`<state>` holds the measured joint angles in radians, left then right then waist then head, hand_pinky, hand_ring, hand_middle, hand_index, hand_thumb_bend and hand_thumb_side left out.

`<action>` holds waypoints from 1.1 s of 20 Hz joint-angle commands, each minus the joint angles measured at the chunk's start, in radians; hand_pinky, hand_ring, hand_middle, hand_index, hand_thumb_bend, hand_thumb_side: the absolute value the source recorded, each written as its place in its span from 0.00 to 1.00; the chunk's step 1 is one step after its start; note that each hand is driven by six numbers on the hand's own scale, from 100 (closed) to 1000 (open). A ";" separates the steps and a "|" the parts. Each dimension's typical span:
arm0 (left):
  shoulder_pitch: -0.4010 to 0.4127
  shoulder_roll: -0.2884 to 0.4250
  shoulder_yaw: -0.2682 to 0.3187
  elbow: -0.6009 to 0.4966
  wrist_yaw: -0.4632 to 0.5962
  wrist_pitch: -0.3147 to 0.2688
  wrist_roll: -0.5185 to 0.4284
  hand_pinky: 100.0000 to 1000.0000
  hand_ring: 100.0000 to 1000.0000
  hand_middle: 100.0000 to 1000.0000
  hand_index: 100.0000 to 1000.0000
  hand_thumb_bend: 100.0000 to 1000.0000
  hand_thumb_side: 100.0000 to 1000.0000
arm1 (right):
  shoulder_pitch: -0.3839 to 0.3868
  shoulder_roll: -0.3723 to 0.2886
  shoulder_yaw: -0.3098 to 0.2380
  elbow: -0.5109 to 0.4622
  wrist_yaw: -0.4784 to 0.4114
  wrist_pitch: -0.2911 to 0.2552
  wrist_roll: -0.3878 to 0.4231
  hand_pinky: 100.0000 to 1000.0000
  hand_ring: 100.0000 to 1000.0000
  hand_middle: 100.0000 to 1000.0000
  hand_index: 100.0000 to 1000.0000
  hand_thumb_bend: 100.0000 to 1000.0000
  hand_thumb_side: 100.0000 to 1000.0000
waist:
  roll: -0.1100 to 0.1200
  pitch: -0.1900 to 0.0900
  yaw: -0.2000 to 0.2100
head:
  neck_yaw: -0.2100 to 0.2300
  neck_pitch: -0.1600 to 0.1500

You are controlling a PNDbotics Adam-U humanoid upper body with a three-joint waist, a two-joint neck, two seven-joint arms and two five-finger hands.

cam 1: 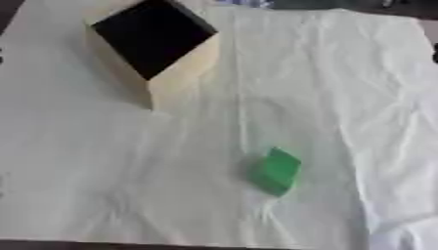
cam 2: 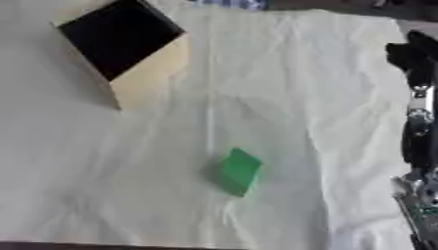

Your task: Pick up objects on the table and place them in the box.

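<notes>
A green block (cam 1: 276,171) lies on the white cloth (cam 1: 342,97), right of the middle and towards the front. The cream box (cam 1: 180,73) stands at the back left, turned corner-on, its dark inside open to the top. My right arm rises along the right edge of the right eye view, and its black hand (cam 2: 412,54) hangs well to the right of and beyond the block, touching nothing. Only a black tip of the left hand shows, at the left edge of the left eye view.
The wrinkled cloth covers nearly the whole table. A dark strip of table edge (cam 1: 128,245) runs along the front. Something with a blue pattern (cam 2: 227,4) lies at the far edge behind the box.
</notes>
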<state>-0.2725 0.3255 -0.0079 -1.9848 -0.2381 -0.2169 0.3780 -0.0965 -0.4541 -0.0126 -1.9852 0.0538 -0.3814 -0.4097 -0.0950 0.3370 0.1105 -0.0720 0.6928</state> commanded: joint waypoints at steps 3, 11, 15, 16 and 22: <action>-0.004 0.008 0.008 -0.015 -0.001 0.000 -0.003 0.53 0.54 0.73 0.72 0.19 0.64 | 0.001 -0.037 -0.010 -0.015 0.009 0.000 0.008 0.79 0.76 0.62 0.82 0.00 0.80 | 0.003 -0.024 -0.001 | -0.003 0.006; 0.000 0.018 0.005 -0.015 -0.001 0.001 -0.007 0.53 0.54 0.73 0.72 0.19 0.64 | 0.039 -0.275 0.016 -0.015 0.161 -0.037 0.072 0.80 0.79 0.67 0.83 0.00 0.79 | -0.005 -0.030 -0.004 | -0.005 0.015; 0.000 0.023 0.002 -0.015 0.000 0.001 -0.010 0.53 0.54 0.73 0.72 0.19 0.64 | 0.065 -0.421 0.043 -0.015 0.252 -0.034 0.110 0.80 0.79 0.69 0.83 0.00 0.81 | -0.008 -0.030 -0.004 | -0.005 0.012; 0.000 0.024 0.002 -0.015 0.001 0.001 -0.010 0.53 0.54 0.73 0.72 0.19 0.64 | 0.071 -0.453 0.051 -0.015 0.273 -0.024 0.117 0.80 0.80 0.70 0.83 0.00 0.81 | -0.008 -0.030 -0.005 | -0.004 0.012; 0.001 0.029 -0.003 -0.015 0.002 0.001 -0.015 0.53 0.54 0.73 0.72 0.19 0.65 | 0.101 -0.613 0.114 -0.015 0.392 0.065 0.139 0.80 0.81 0.74 0.84 0.00 0.81 | -0.011 -0.031 -0.006 | -0.002 0.016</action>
<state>-0.2651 0.3282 -0.0092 -1.9848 -0.2379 -0.2151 0.3670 0.0064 -1.0047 0.0987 -1.9853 0.4190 -0.3338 -0.2724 -0.1077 0.3257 0.1064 -0.0739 0.7033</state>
